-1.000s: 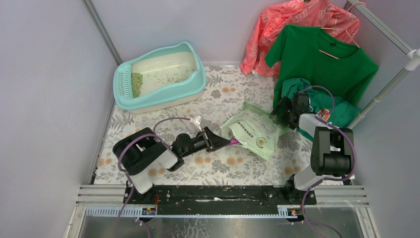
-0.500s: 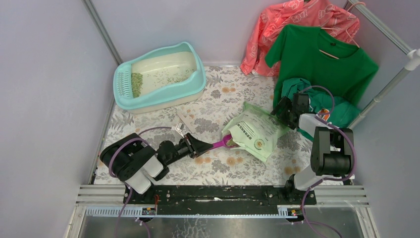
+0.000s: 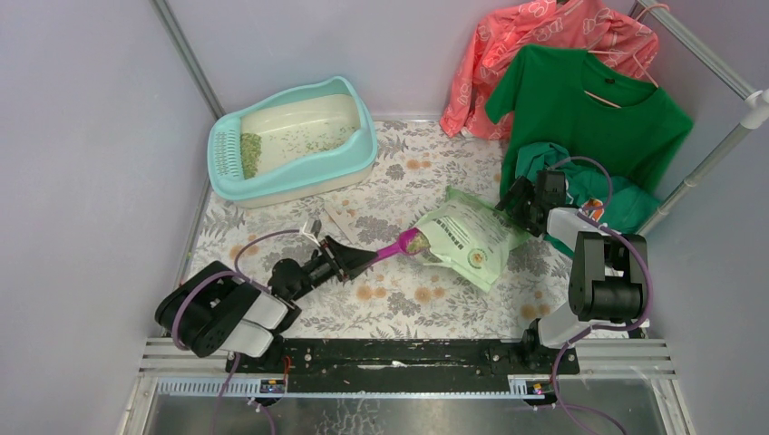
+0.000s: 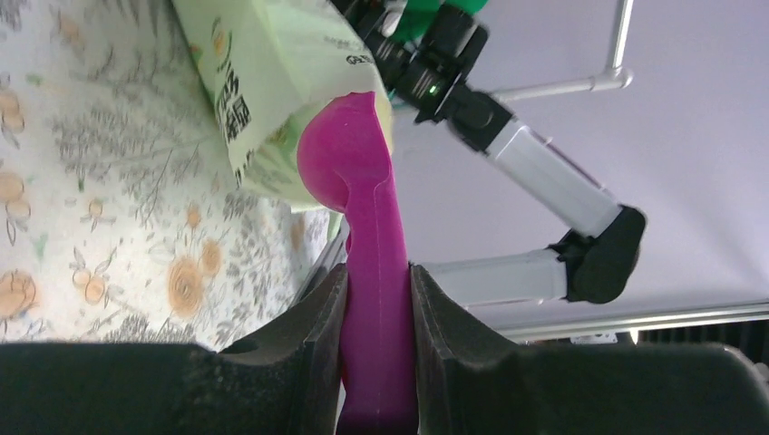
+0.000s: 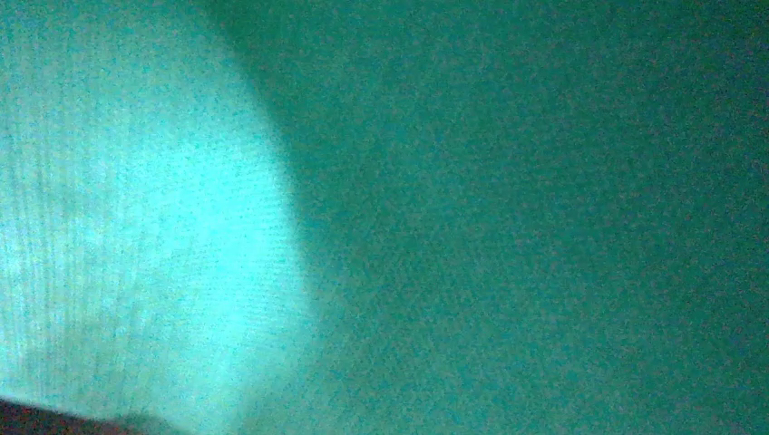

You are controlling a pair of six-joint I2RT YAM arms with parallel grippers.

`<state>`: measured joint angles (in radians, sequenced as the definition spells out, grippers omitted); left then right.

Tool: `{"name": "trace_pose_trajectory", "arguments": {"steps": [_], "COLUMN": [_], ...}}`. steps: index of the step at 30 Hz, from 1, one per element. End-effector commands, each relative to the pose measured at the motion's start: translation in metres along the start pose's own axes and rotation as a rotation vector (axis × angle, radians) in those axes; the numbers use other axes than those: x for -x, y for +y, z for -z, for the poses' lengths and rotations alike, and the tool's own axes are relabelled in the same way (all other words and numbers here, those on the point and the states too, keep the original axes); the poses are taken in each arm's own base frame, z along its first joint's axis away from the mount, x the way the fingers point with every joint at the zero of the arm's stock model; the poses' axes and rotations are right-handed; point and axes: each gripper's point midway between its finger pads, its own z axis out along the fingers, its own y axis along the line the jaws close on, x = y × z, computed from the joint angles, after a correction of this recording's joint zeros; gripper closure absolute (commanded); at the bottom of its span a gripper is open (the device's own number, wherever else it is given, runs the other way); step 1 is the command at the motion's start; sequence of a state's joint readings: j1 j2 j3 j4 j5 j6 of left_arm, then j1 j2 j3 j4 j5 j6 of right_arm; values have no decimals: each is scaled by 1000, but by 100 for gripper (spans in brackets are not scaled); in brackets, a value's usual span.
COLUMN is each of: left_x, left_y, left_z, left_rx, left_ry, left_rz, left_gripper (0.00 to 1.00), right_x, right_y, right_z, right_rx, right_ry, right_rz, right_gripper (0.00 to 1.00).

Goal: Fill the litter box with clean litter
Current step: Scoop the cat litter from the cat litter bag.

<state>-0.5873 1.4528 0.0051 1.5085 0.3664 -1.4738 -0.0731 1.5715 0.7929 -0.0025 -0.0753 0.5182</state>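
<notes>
The litter box (image 3: 366,138) stands at the back left, with clean litter (image 3: 250,152) piled by its slotted grate and scattered thinly over the cream basin. My left gripper (image 3: 348,258) is shut on the handle of the purple scoop (image 3: 388,249). The scoop's bowl holds greenish litter (image 3: 414,241) partly inside the mouth of the light green bag (image 3: 467,240). In the left wrist view both pads clamp the scoop (image 4: 363,208), with the bag (image 4: 263,72) beyond it. My right gripper (image 3: 515,201) sits at the bag's far right corner; its jaws are hidden.
A green shirt (image 3: 589,109) and a pink garment (image 3: 544,41) hang at the back right, and teal cloth (image 5: 453,181) fills the right wrist view. A small white packet (image 3: 337,217) lies on the floral table cover between the box and the bag.
My left arm has pulled back to the left and drawn the scoop partly out of the bag's mouth, its bowl now showing with litter in it. The right arm has not moved.
</notes>
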Motion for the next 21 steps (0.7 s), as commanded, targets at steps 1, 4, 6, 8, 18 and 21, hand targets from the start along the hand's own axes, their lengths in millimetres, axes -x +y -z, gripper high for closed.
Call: {"name": "trace_pose_trajectory", "arguments": {"steps": [1, 4, 6, 8, 18, 21], "left_x": [-2, -1, -2, -5, -16, -19], "left_y": [16, 24, 22, 30, 34, 39], "left_z": [39, 33, 32, 31, 50, 52], "left_rx": [42, 74, 61, 90, 115, 140], "left_ry": [-37, -25, -18, -3, 16, 25], "left_rz": [30, 31, 45, 52, 97, 96], "left_gripper": [97, 97, 97, 97, 98, 99], "right_x": [-5, -4, -3, -4, -5, -4], "right_y": [4, 5, 5, 5, 5, 5], "right_z": [6, 7, 8, 8, 8, 9], "right_rx": [23, 26, 23, 23, 27, 26], "right_ry": [18, 19, 15, 15, 20, 17], "right_rz": [5, 3, 5, 5, 4, 6], "right_gripper": [6, 6, 6, 6, 6, 6]}}
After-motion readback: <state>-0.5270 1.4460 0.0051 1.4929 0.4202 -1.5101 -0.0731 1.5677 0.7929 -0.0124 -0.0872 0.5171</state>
